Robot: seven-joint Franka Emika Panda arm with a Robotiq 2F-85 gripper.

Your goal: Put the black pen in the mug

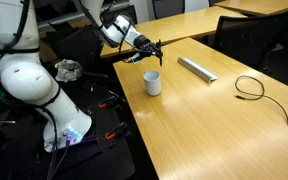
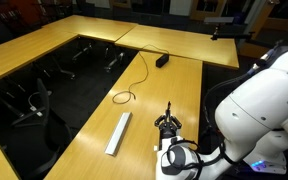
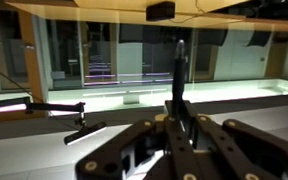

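Tool (image 3: 177, 122), low centre of wrist view: closed on black pen (image 3: 179, 70), held upright, I judge for an end-first drop. Mug (image 1: 153, 83), centre of an exterior view: upright on counter (image 1: 214, 120), just below tool in frame; pen not yet inside.

An exterior view stands raised beside the table (image 1: 214, 130), fairly near, facing the pincer (image 1: 154, 50), with the grey bar (image 1: 196, 68) and cable (image 1: 249, 88) to the right of it. An exterior view looks down from behind the arm (image 2: 254, 110), over the pincer (image 2: 167, 121), sharing bar (image 2: 118, 133) and cable (image 2: 134, 85). The wrist view sits close behind the pincer (image 3: 179, 122), level, facing past the clamped black pen (image 3: 179, 70).
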